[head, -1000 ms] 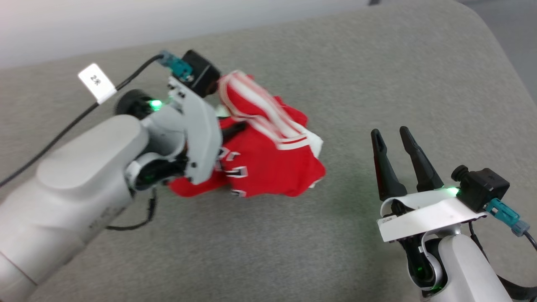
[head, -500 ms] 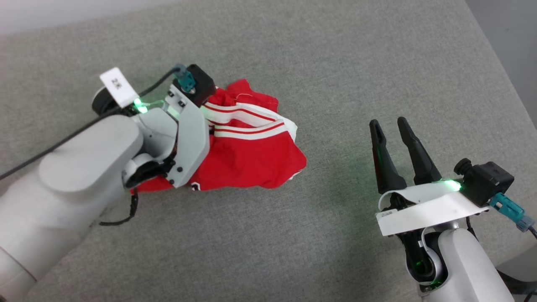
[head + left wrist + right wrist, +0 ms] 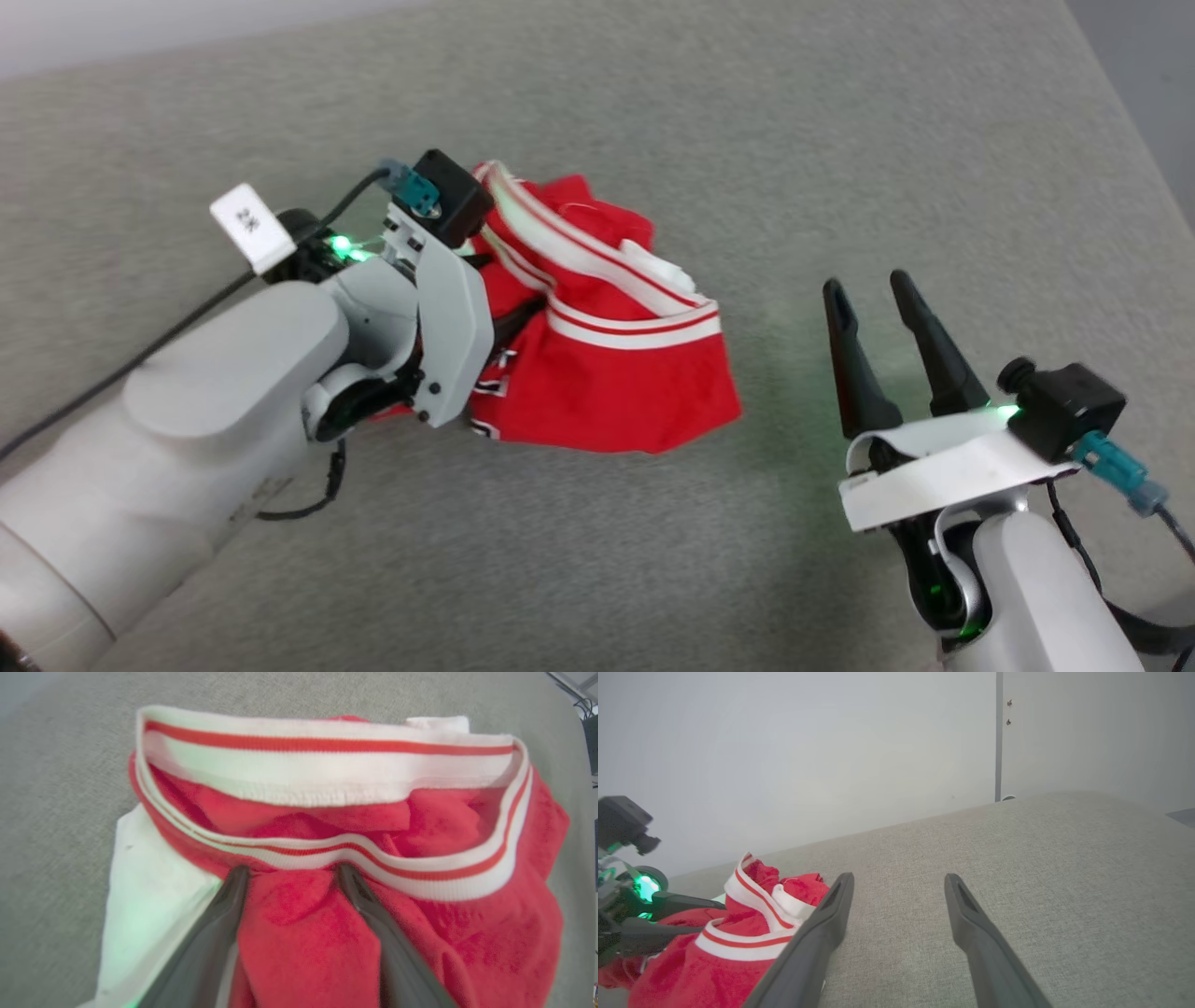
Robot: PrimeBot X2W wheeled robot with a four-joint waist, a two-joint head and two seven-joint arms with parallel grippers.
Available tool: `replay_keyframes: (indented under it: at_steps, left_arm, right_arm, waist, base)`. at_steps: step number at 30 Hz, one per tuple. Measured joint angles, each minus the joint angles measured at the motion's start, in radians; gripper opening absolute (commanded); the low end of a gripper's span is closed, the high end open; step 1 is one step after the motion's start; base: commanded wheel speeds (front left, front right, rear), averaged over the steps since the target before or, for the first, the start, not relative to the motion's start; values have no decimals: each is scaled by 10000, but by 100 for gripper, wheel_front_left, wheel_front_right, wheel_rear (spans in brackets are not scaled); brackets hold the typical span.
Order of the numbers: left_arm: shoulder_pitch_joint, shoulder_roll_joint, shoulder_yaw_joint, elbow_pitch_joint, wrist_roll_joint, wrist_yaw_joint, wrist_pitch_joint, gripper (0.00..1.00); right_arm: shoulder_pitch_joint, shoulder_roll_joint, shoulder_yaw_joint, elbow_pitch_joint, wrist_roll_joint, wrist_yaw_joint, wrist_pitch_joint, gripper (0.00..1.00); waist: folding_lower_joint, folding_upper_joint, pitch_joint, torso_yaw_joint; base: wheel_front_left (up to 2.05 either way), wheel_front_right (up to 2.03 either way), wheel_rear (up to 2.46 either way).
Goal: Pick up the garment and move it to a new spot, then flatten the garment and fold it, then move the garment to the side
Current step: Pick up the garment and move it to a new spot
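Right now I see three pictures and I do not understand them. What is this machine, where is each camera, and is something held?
This is a robot with two arms; each ends in a two-fingered tool. One picture looks down from its head; the other two look forward from each wrist. A crumpled pair of red shorts with white trim lies on a grey padded surface. The left tool is open, with red cloth between its fingers, seemingly not pinched. The right tool is open, empty, apart from the shorts.
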Motion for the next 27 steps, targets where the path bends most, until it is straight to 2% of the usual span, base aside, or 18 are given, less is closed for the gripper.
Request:
replay_keyframes:
  at_steps: [5,10,16,19,24,27]
  left_arm:
    - [61,-138,-44,-73,-876,0,-1429,100]
    - [559,-4,-21,-113,-1467,0,-2769,100]
    - [1991,213,414,280,-2370,0,-4805,100]
    - [2957,268,698,552,-2819,0,-5486,100]
    - [4424,217,1634,867,-2838,2,-5779,100]
    - [5339,105,3152,826,-2314,86,-5810,100]
  right_arm:
    - [184,-46,-98,360,-629,0,2,100]
    - [398,-430,-115,639,-849,0,2,100]
    - [704,-825,-263,899,-878,0,0,100]
    - [846,-997,-441,986,-888,2,0,100]
    - [1297,-1315,-815,1093,-930,2,0,100]
    - [1603,-1503,-1118,1083,-930,2,0,100]
  waist:
    - [0,0,-450,606]
    - [0,0,-1059,1418]
    - [0,0,-1797,2391]
    - [0,0,-2144,2846]
    - [0,0,-2662,3563]
    - [0,0,-2941,3961]
  base:
    - [0,0,0]
    - [0,0,0]
    - [0,0,0]
    - [0,0,0]
    - [0,0,0]
    - [0,0,0]
